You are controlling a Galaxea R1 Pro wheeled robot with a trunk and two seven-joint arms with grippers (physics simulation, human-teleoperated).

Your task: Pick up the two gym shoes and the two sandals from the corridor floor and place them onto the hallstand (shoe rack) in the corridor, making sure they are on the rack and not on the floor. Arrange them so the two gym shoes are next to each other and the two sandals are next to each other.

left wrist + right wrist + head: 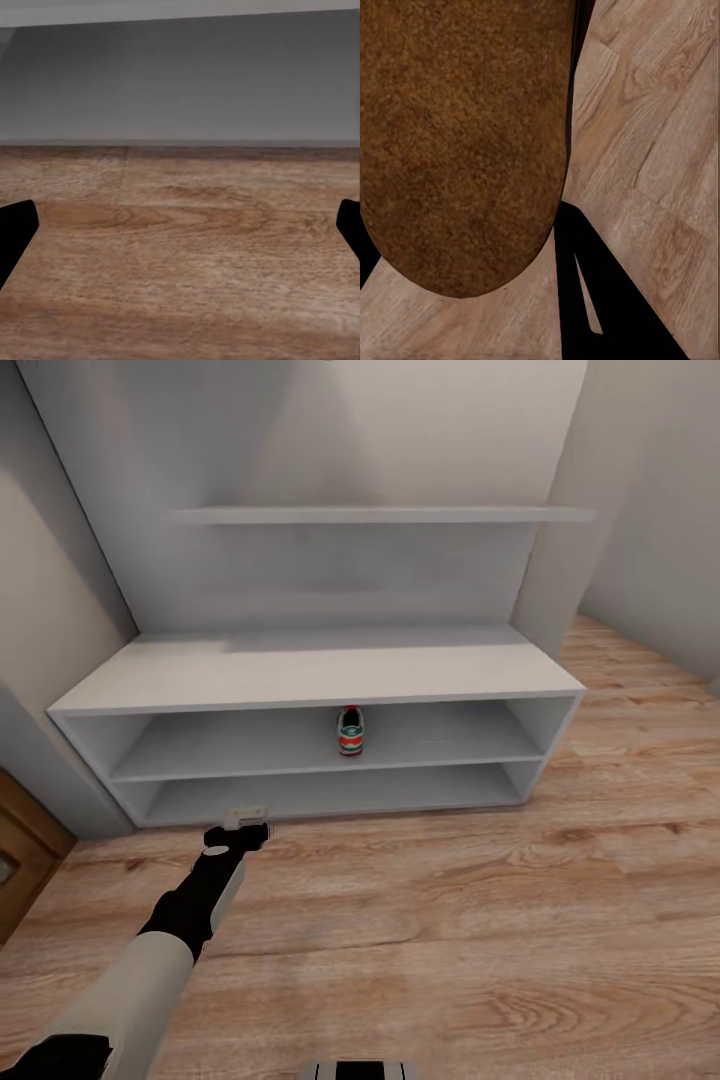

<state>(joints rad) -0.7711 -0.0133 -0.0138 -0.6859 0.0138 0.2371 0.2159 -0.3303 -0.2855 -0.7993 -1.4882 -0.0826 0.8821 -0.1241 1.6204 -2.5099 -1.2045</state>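
Head view: white green-striped gym shoe on pale grey hallstand upper tier, right of left claw.
Left claw: released, empty.
Right claw: cannot tell; brown sandal sole close.

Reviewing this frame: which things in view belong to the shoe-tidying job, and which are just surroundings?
Belongs to the job:
- gym shoe, on the upper open tier of the hallstand
- brown sandal, close up in the right wrist view
- left gripper, open and empty

Just surroundings:
- brown wooden panel at the left edge
- corridor floor
- grey wall
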